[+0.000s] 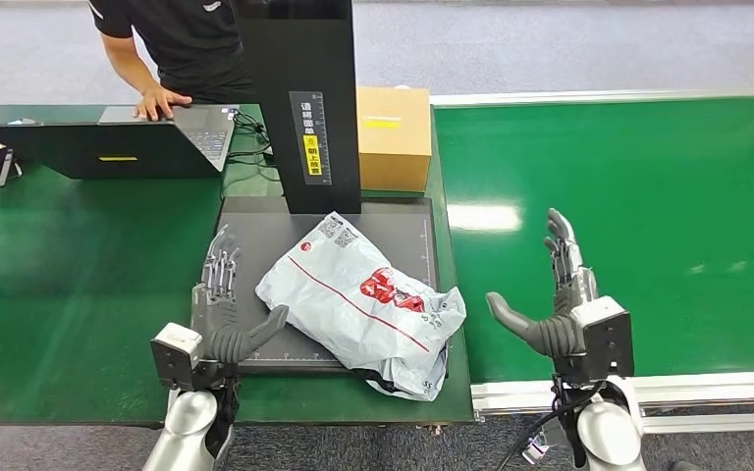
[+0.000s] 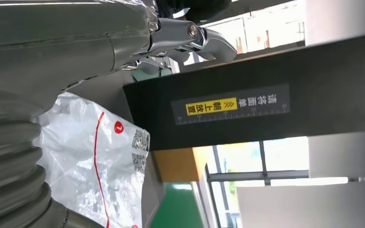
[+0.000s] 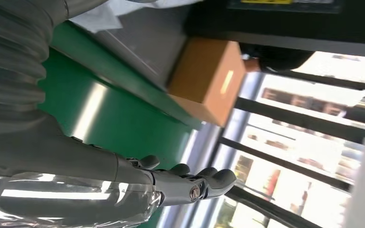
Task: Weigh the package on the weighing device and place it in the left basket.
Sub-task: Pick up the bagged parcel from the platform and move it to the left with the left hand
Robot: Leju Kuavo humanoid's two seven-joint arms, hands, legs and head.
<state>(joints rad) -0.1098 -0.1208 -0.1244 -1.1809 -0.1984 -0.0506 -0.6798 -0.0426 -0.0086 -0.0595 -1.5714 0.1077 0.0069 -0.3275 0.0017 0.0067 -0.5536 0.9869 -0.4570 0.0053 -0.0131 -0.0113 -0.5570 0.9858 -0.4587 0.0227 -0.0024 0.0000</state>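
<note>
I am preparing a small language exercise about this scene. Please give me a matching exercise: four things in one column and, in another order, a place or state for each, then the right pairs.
Things:
1. package
2. cardboard box
3. laptop
4. right hand

Places or states:
A. under a person's hand, at the far left
B. open, above the green belt
C. lying on the black scale plate
D. behind the scale, beside its black column

Pairs: 1-C, 2-D, 3-A, 4-B

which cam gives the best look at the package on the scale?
Head view: the whole package lies on the black weighing plate, between the two open hands. Left wrist view catches one end with its red line and codes, partly behind the hand. Right wrist view catches just a white corner.
</note>
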